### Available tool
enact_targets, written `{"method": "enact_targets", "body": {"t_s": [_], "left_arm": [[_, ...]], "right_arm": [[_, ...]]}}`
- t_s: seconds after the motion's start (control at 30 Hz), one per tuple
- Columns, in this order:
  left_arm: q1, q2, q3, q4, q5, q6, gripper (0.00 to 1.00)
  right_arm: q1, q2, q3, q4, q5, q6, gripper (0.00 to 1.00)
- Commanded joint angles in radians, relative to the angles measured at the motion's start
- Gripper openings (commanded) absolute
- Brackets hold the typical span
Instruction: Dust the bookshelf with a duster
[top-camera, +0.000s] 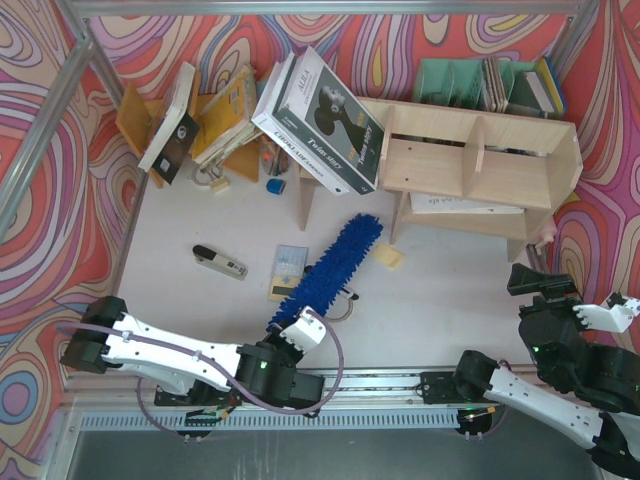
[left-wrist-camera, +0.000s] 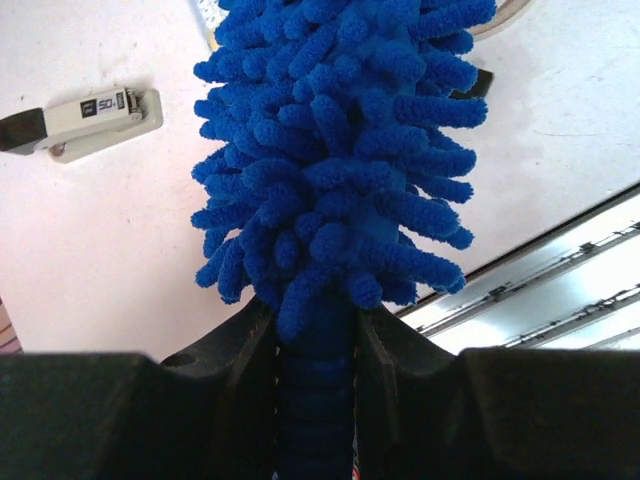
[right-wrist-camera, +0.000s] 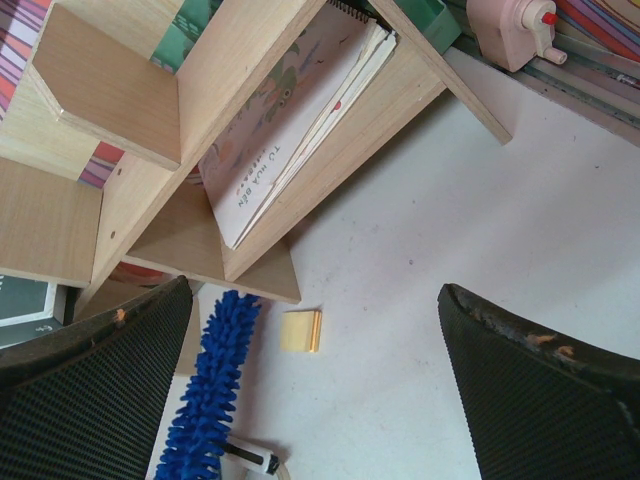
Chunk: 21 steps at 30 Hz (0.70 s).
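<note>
where the left gripper (left-wrist-camera: 316, 395) pinches the slim blue handle, the duster (top-camera: 336, 260) runs straight out ahead of its fingers, fluffy head over the table (top-camera: 450, 295), tip near the foot of the bookshelf (top-camera: 480, 165). stapler (left-wrist-camera: 85, 118) ahead and left of that gripper. right gripper (right-wrist-camera: 315, 350) spread wide, holding nothing; bookshelf ahead of it, yellow sticky pad (right-wrist-camera: 301, 330) on the table straight ahead, duster head ahead-left.

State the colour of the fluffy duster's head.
Bright blue fluffy chenille duster; left wrist view shows it best.
</note>
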Motion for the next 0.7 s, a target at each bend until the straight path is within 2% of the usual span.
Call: {"method": "enact_targets", "body": {"t_s": [0.0,0.17,0.33,0.5,0.67], "left_arm": [[0.036,0.003,0.011,-0.051,-0.029,-0.056,0.00],[0.064,-0.008,0.006,-0.021,-0.047,-0.050,0.00],[0.113,0.008,0.025,0.145,-0.028,0.080,0.00],[0.132,0.114,0.076,0.269,0.014,0.190,0.00],[0.137,0.218,0.126,0.303,0.044,0.220,0.00]], "right_arm": [[0.004,-0.006,-0.006,-0.030,0.015,0.015,0.99],[0.005,-0.009,-0.008,-0.028,0.014,0.014,0.99],[0.005,-0.010,-0.008,-0.028,0.013,0.015,0.99],[0.005,-0.018,-0.009,-0.028,0.014,0.015,0.99],[0.004,-0.017,-0.009,-0.028,0.014,0.016,0.99]]}}
